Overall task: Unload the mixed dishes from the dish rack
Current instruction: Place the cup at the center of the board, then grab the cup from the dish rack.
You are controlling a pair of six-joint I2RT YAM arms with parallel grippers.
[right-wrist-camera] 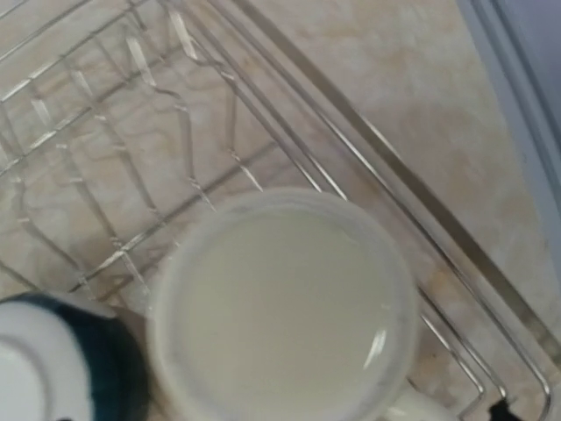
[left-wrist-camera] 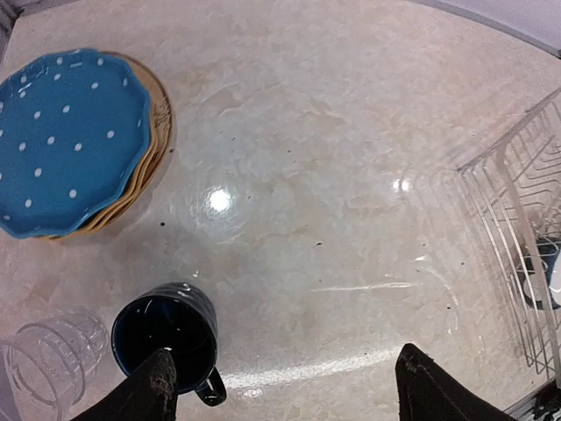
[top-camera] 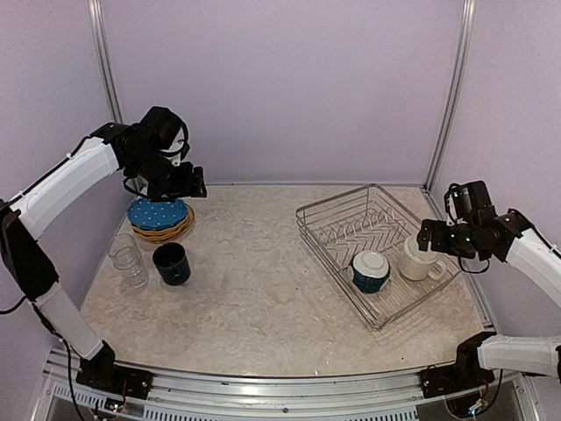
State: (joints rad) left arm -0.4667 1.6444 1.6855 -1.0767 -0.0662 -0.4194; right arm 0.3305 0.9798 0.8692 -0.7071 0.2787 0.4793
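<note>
Two dishes are left in the rack [top-camera: 337, 230]: the cream mug [top-camera: 419, 259], standing upside down near its right wall, and the bowl [top-camera: 371, 270], just beside the mug on its left. The blue plate [top-camera: 158, 211] lies on the orange plates [top-camera: 166, 231] at the left of the table [top-camera: 254, 289], with the navy mug [top-camera: 171, 263] and the glasses [top-camera: 128, 259] near them. The right gripper [top-camera: 431, 235] hangs above the cream mug, and its wrist camera looks almost straight down onto the base of the upturned cup. The fingers barely show there, but they are wide apart. The step in hand seems to be taking this mug. To do it well, I would keep the fingers spread while coming down, put one on each side of the mug's body, and keep clear of both the bowl and the rack wall, because both are very close. The handle seems to point to the near right, so that side should be avoided too. After closing, the mug should go straight up above the wire wall before any sideways move, or the rim may catch on the wires. The left gripper [left-wrist-camera: 285, 360] is raised above the table between the plates and the rack, its fingers [left-wrist-camera: 153, 386] wide apart and holding nothing.
</note>
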